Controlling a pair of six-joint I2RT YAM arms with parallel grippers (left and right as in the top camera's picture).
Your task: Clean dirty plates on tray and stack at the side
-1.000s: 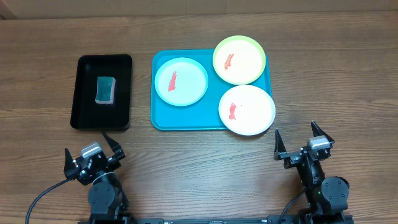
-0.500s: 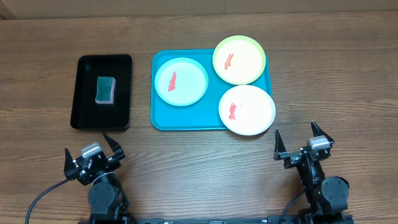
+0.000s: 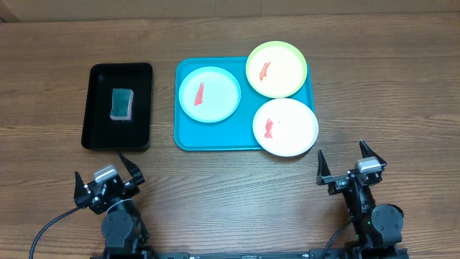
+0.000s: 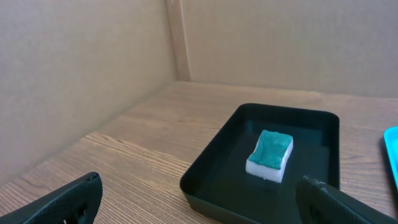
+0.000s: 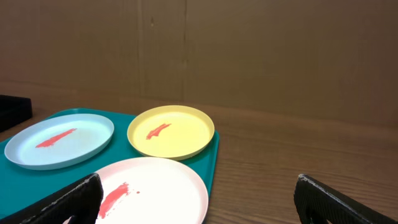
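Note:
The turquoise tray [image 3: 188,137] lies mid-table and holds three plates, each with a red-orange smear: light blue [image 3: 209,94] at left, yellow-green [image 3: 277,69] at back right, white [image 3: 286,126] at front right overhanging the rim. The right wrist view shows the tray [image 5: 211,163] with the light blue [image 5: 60,140], yellow-green [image 5: 171,131] and white [image 5: 152,193] plates. My left gripper [image 3: 106,170] is open and empty near the front edge, below the black tray. My right gripper [image 3: 347,160] is open and empty, in front of the white plate. Both also show in their wrist views, left [image 4: 200,202] and right [image 5: 199,200].
A smaller black tray [image 3: 97,108] at the left holds a green-and-white sponge [image 3: 121,103]; it shows in the left wrist view [image 4: 211,168] with the sponge [image 4: 270,154]. Cardboard walls stand behind the table. Bare wood lies to the right of the turquoise tray.

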